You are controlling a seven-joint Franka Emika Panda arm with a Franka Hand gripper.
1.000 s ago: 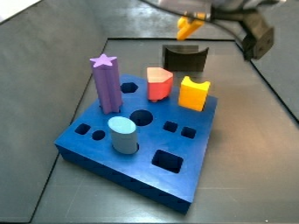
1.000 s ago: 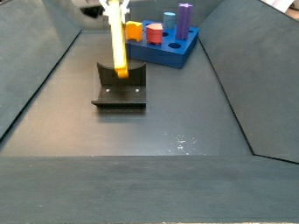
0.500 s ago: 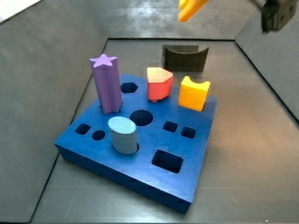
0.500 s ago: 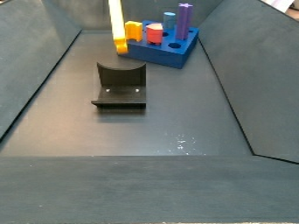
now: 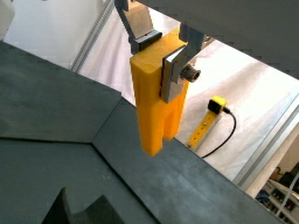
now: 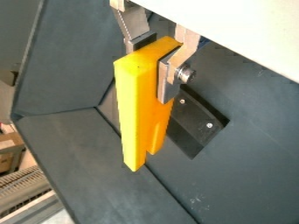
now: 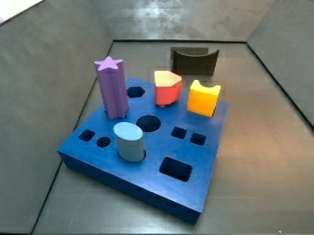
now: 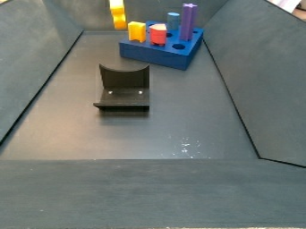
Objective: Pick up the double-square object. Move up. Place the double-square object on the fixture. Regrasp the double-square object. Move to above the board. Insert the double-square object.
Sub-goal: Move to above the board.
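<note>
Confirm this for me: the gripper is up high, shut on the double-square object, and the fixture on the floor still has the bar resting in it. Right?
Not quite. The fixture is empty in a side view; its hollow holds nothing. The gripper is up high, shut on the double-square object, as both wrist views show.

light: even, overhead | glare: pale sheen on grey floor (image 8: 180, 143) | shadows: soft | focus: slightly soft

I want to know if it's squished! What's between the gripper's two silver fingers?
The double-square object. In both wrist views the gripper clamps the yellow-orange bar near its upper end, its fingers pressed against it.
</note>
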